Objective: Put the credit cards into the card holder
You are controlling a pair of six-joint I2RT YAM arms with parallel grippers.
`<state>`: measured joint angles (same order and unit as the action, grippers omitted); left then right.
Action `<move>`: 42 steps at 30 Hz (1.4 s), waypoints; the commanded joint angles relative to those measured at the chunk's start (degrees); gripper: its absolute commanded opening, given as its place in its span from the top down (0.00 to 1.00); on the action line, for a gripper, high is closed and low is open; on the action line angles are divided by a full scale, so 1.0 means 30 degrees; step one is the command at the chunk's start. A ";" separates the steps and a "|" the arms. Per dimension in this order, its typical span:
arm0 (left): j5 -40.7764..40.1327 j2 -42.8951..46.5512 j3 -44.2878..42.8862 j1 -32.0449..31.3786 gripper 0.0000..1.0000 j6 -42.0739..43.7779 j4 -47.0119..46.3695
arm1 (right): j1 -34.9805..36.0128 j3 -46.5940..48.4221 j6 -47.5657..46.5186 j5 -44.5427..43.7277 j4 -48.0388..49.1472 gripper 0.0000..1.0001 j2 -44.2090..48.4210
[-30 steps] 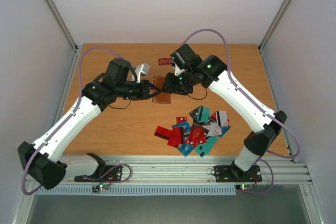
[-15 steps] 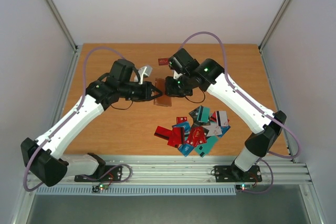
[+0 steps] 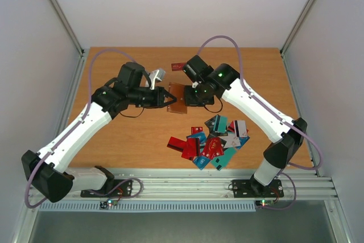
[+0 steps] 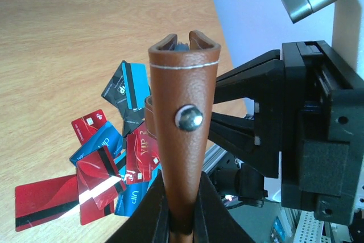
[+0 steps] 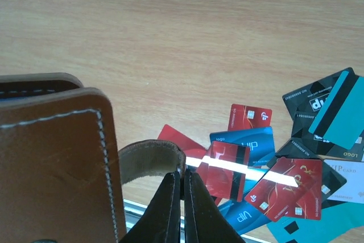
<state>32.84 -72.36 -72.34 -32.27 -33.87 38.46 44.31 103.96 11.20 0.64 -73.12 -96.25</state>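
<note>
Orange-brown wooden tabletop (image 3: 125,135) lies between plain white walls. The small brown stitched-leather card holder (image 3: 177,99) with its light metal stud is lifted off the table near the middle, between the two arms.

The left gripper (image 4: 179,197) has its dark fingers pinched tight on the holder's lower edge, holding it at a tilt with the open mouth facing away from the bases. The right gripper (image 5: 183,180) has its fingers closed on the holder's curved leather strap (image 5: 151,155).

The holder looks light and supple, likely to flex rather than slip, so the stitched edge and the strap seem sound places to hold. The thin plastic credit cards (image 3: 210,140) in red, teal, blue, white and black lie in an overlapping heap nearer the bases, on the right arm's side. They are probably stiff and slick (flat ones are awkward to lift), best taken by a raised or overhanging edge.

Both arms reach forward and inward, wrists turned so the grippers face each other.
</note>
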 commanded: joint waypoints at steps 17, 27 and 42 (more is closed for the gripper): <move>0.3423 0.0919 0.0375 0.0826 1.00 -0.1904 -0.3553 | -0.4653 -0.8131 -0.0518 1.2858 1.0606 0.50 0.6195; 0.5453 0.0656 0.0437 0.1232 1.00 -0.3804 -0.5929 | -0.4781 -0.8509 0.0542 1.4888 1.2624 0.67 0.5992; 0.5304 0.0468 0.1290 0.1618 1.00 -0.4326 -0.6806 | -0.5446 -0.9885 0.1496 1.7429 1.4061 0.78 0.6946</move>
<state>48.88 -70.48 -69.58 -27.99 -46.94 21.93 28.71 75.22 14.55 47.27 -33.63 -78.32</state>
